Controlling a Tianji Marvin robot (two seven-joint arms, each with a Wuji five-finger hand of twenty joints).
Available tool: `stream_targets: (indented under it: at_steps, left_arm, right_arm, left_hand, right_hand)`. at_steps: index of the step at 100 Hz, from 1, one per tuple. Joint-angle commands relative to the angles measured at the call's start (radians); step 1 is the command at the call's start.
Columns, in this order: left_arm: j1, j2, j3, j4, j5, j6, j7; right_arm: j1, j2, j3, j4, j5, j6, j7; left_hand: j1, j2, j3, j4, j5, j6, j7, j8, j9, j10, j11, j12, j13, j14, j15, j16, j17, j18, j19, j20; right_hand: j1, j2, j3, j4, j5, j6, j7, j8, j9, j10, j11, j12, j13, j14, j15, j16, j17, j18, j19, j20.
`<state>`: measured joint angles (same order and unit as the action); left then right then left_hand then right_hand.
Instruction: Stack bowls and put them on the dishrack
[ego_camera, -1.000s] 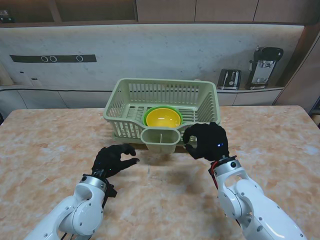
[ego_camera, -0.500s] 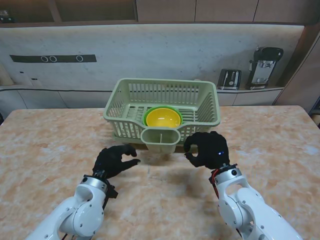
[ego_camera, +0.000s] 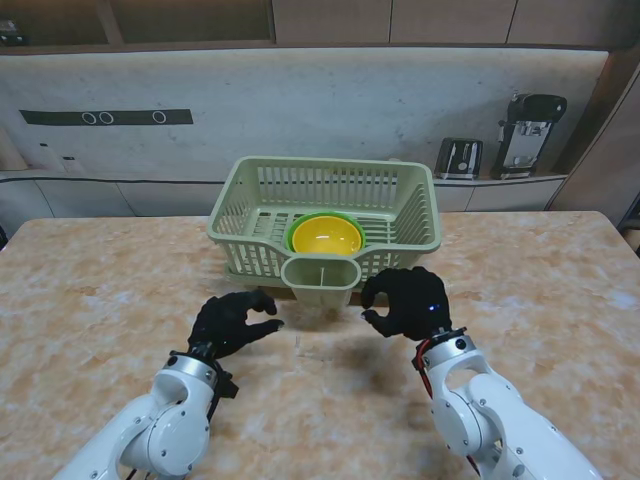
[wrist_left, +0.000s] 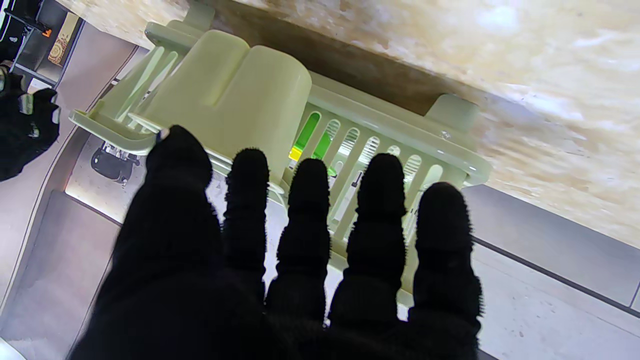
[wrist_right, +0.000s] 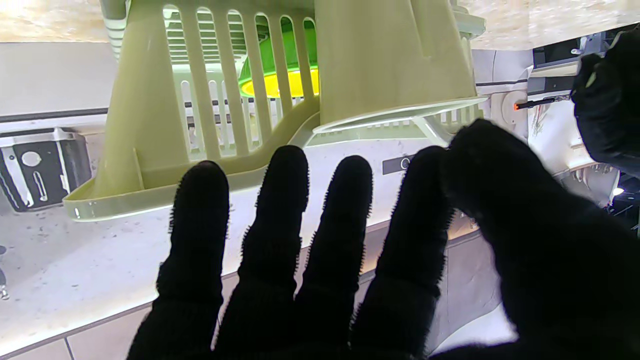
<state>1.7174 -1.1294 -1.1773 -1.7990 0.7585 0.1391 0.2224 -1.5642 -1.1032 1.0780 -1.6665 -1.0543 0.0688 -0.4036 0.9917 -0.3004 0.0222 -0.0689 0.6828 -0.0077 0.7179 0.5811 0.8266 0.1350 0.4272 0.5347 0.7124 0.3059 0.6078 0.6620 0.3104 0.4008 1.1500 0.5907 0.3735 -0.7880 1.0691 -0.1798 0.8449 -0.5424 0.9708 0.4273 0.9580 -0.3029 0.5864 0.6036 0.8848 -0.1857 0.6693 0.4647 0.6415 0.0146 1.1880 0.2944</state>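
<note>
Drawn back toward me and a little leftward since a second ago: right hand (ego_camera: 405, 305), off the front right of the rack and now over bare table near the cup. Left hand (ego_camera: 232, 320) hardly shifted.

Marbled table (ego_camera: 90, 290), broad and tan. On its far middle, pale green dishrack (ego_camera: 330, 200), slatted walls, a cutlery cup (ego_camera: 320, 280) hung on the near wall. Inside, behind the cup: yellow bowl (ego_camera: 326, 234) nested in green bowl (ego_camera: 298, 226), only the green rim showing.

Nearer to me, either side of the cup and apart from it: two black-gloved hands. Left one empty, fingers (wrist_left: 310, 200) spread, thumb curled inward. Right one empty too, fingers (wrist_right: 280, 200) apart, thumb bent toward the forefinger, nothing between.

Through the slats in both wrist views: strips of green and yellow.
</note>
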Motion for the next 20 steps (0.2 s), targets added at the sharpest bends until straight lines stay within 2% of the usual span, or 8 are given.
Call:
stream_targets:
  at_steps: [1, 20]
  left_arm:
    - [0.004, -0.002, 0.004, -0.010, 0.000, 0.001, -0.015]
    - [0.000, -0.001, 0.010, -0.011, 0.000, 0.004, -0.019]
  right_arm:
    - [-0.005, -0.005, -0.004, 0.001, 0.000, -0.007, 0.015]
    - [-0.006, -0.005, -0.001, 0.000, 0.009, -0.009, 0.021]
  left_hand:
    - [0.006, 0.000, -0.013, 0.026, -0.006, -0.025, 0.016, 0.011, 0.017, -0.018, 0.011, 0.014, 0.019, -0.008, 0.010, 0.015, 0.002, -0.004, 0.024, 0.016]
    - [0.006, -0.001, -0.015, 0.026, -0.006, -0.025, 0.016, 0.011, 0.018, -0.017, 0.011, 0.014, 0.019, -0.008, 0.010, 0.015, 0.003, -0.003, 0.024, 0.017]
  right_hand:
    - [-0.018, 0.014, -0.011, 0.016, -0.005, -0.014, -0.010, 0.008, -0.002, -0.016, -0.005, 0.009, -0.008, -0.018, -0.008, 0.020, -0.009, -0.013, 0.007, 0.017]
    - [-0.019, 0.019, -0.015, 0.017, -0.008, -0.010, -0.012, 0.007, -0.003, -0.016, -0.005, 0.008, -0.009, -0.015, -0.012, 0.019, -0.012, -0.013, 0.004, 0.017]
